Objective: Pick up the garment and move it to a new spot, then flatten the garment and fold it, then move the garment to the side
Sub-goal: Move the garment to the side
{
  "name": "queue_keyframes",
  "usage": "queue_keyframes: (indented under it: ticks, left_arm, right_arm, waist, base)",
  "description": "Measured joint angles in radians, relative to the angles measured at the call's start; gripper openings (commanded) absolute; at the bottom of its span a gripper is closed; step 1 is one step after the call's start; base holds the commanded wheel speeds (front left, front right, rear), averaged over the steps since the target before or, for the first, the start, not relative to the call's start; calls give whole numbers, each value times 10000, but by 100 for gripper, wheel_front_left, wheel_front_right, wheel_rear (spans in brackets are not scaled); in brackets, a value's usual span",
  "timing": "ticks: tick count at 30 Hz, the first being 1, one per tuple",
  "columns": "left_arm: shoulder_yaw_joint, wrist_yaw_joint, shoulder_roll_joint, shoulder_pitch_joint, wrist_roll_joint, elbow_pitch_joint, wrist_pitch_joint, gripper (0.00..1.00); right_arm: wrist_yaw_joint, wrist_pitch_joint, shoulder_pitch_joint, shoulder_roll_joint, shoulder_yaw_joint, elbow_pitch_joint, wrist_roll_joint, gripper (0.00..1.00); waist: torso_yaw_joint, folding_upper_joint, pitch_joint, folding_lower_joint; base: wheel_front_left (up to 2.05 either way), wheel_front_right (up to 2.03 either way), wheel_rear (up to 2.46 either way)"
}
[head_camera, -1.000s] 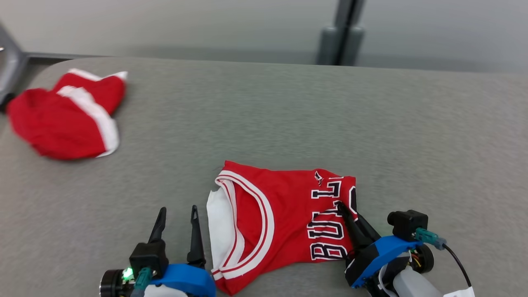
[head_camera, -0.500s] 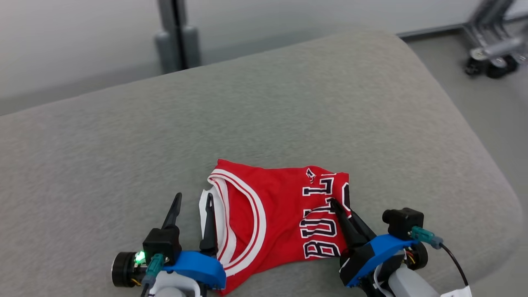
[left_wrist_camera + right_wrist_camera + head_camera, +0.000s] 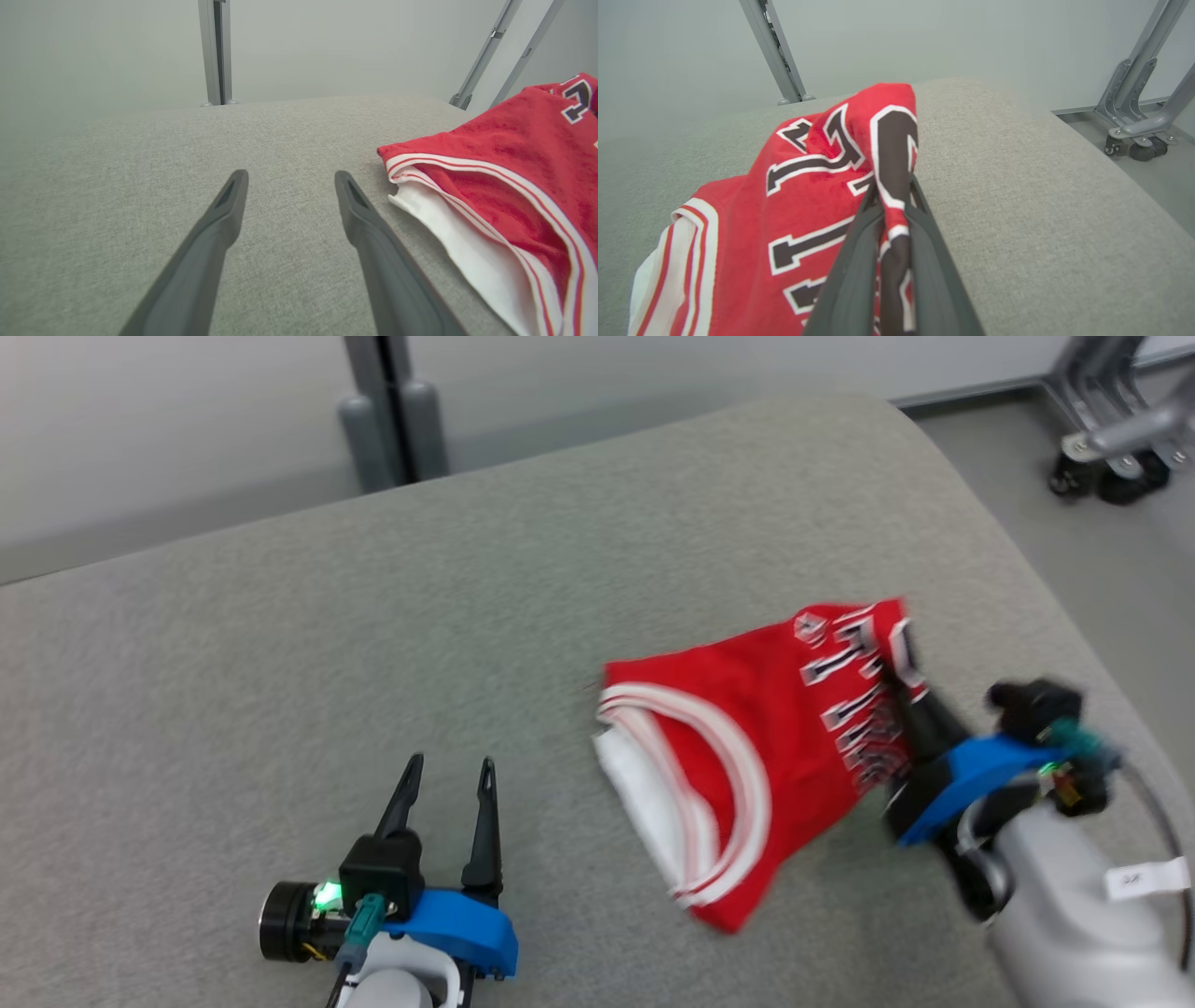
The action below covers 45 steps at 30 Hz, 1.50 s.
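Pinching red jersey (image 3: 747, 775), right hand (image 3: 898, 678), grey post (image 3: 378, 411), wheeled frame (image 3: 1111, 448) beyond table (image 3: 280, 663)

Your left pincer (image 3: 448, 767) is spread; your right pincer (image 3: 901, 686) is clamped.
Left fingers (image 3: 224, 219) stand wide apart, pointing forward; right fingers (image 3: 859, 252) pinch a fold of the garment (image 3: 747, 728), with the pale forearm (image 3: 1055, 915) angled in from lower right.

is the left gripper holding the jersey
No, the left gripper is open over the grey surface, apart from the jersey.
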<state>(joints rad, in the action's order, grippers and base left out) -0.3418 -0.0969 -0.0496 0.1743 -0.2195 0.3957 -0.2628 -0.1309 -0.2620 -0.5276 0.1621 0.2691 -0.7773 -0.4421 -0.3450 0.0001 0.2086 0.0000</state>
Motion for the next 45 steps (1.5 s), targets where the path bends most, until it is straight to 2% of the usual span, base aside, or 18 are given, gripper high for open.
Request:
queue_keyframes:
  ticks: [5, 8, 12, 15, 16, 17, 18, 20, 23, 26, 31, 37, 40, 45]
  left_arm:
    - [102, -4, -2, 152, 301, 56, -2, 100]
    - [226, -2, -12, 170, 410, 25, 0, 100]
    - [311, -27, -4, 281, 504, -171, 0, 100]
    - [336, -73, -12, 395, 539, -261, 0, 100]
    - [328, -77, -12, 416, 548, -268, -2, 100]
    - [326, -79, -12, 453, 554, -274, 0, 100]
    - [320, -79, -10, 518, 558, -293, -2, 100]
    - [336, -92, -4, 580, 596, -330, -2, 100]
    - [372, -140, -2, 585, 587, -399, -2, 100]
    - [481, -211, -6, 585, 529, -468, 0, 100]
    - [734, -318, -8, 535, 416, -627, -2, 100]
    - [1026, -441, -12, 285, 244, -731, -2, 100]
    - [1124, -477, -10, 150, 90, -759, -2, 100]
    - [1304, -520, -10, -221, -50, -679, -2, 100]
  right_arm:
    - [0, 6, -1481, 1193, -1133, -1708, 1106, 0]
    - [0, 8, -2234, 2134, -1987, -2786, 1944, 0]
    - [0, 6, -3000, 3210, -3154, -3379, 2984, 0]
    - [0, 6, -3250, 3632, -4075, -3676, 3576, 0]
    - [0, 6, -3296, 3764, -4311, -3854, 3779, 16]
    - [0, 8, -3312, 3845, -4562, -4034, 4015, 16]
    - [0, 8, -3322, 3875, -4882, -4142, 4117, 100]
    - [0, 8, -3411, 3879, -5404, -4061, 4464, 100]
    - [2, 4, -3514, 3682, -6084, -3317, 4821, 100]
    - [0, 6, -3519, 2959, -6343, -2268, 4961, 100]
    - [-2, -4, -3231, 1676, -5478, -54, 4151, 100]
    - [0, -6, -1383, 591, -4364, 2316, 2648, 100]
    - [0, -6, -309, 171, -4036, 2765, 2184, 100]
    - [0, -2, 1291, -456, -3618, 2615, 2107, 100]
  waist:
    - [818, -1, 338, 1]
    - [1318, 0, 594, 2]
    - [1853, 0, 1030, 1]
    - [2177, 0, 1386, 2]
    - [2276, 0, 1494, 2]
    - [2366, 0, 1604, 2]
    - [2449, 0, 1700, 2]
    - [2592, 1, 1868, 2]
    - [2723, 1, 1996, 2]
    - [2740, 1, 1914, 2]
    - [2788, -1, 1554, 1]
    - [2996, -3, 911, -1]
    - [3163, -3, 537, 0]
    - [3515, -3, -184, -2]
  base:
    - [0, 0, 0]
    - [0, 0, 0]
    - [0, 0, 0]
    - [0, 0, 0]
    - [0, 0, 0]
    - [0, 0, 0]
    - [0, 0, 0]
    - [0, 0, 0]
    - [0, 0, 0]
    - [0, 0, 0]
    - [0, 0, 0]
    - [0, 0, 0]
    - [0, 0, 0]
    - [0, 0, 0]
